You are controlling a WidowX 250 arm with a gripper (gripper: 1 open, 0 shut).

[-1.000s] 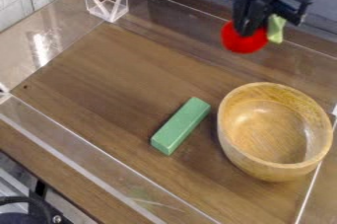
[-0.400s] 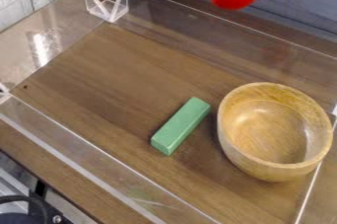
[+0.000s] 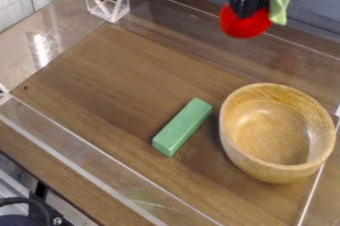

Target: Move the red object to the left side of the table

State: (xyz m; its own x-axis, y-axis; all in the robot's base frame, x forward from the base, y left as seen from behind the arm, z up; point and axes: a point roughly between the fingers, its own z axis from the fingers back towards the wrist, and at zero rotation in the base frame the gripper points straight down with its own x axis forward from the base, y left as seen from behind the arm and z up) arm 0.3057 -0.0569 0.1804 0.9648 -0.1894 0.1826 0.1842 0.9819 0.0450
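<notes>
While the red object (image 3: 245, 22) hangs at the far right of the scene, I read my fingers (image 3: 253, 7) as clenched on it from above, the dark fingers coming straight down over its top and a bit of green showing at its right side. It sits clear of the counter (image 3: 119, 81), lifted above the far edge. Everything turns on one thing: the goal is to the left, and the whole open stretch of wood lies that way from the fingers. I judge a sideways carry leftward along the far side would pass well apart from the green block (image 3: 182, 126) and the wooden bowl (image 3: 276, 130), both nearer to me.
</notes>
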